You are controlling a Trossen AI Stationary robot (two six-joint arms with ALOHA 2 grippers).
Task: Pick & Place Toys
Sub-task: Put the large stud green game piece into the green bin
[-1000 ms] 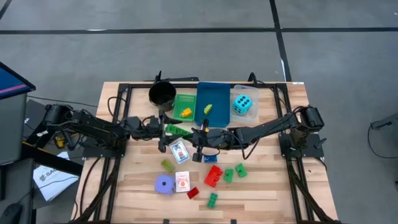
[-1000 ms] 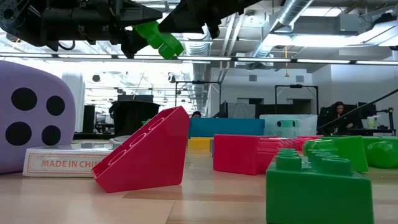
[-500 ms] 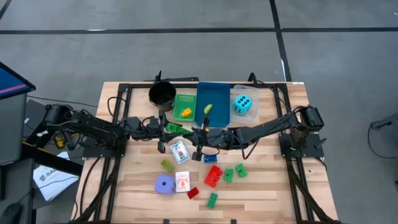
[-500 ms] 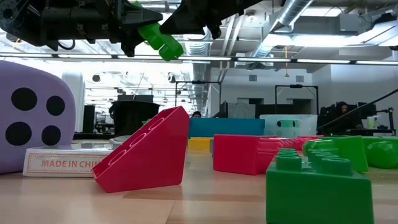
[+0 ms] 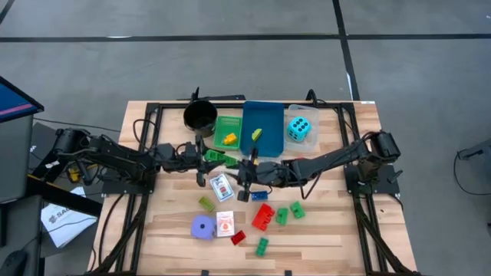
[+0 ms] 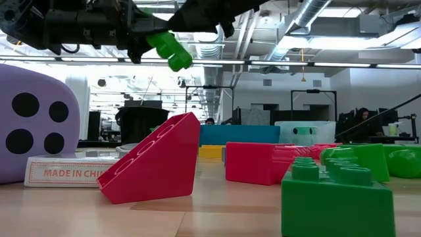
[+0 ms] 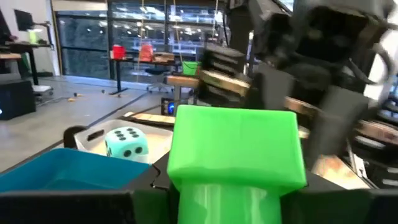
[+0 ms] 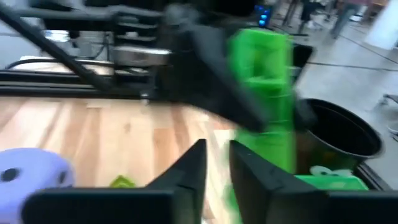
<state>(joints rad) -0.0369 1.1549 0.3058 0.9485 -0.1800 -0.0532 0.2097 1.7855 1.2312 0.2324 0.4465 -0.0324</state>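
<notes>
My left gripper (image 5: 209, 158) is shut on a bright green brick (image 5: 223, 159), held above the table's middle; the brick also shows in the low view (image 6: 170, 50). My right gripper (image 5: 245, 172) hovers just right of that brick, empty, its fingers a narrow gap apart (image 8: 217, 168). A purple die (image 5: 202, 227), two card packs (image 5: 222, 187) (image 5: 225, 223), red bricks (image 5: 263, 216) and green bricks (image 5: 281, 215) lie on the table's near half. A cyan die (image 5: 301, 129) sits in the clear tray. My left gripper pinches the green brick by its near end (image 7: 211, 202) between its two fingers. The fingers come level from the table's left. The brick sticks out past the fingertips toward the right, lifted clear of the table.
A black cup (image 5: 200, 116), a green tray (image 5: 222, 125) with a yellow brick (image 5: 229, 139), a blue tray (image 5: 265, 116) with another yellow piece and the clear tray (image 5: 311, 142) stand in a row at the far edge. Black frame rails run along both sides.
My left gripper has closed on the green brick, and the brick has tipped slightly downward in the low view. My right gripper has stayed close beside it.
</notes>
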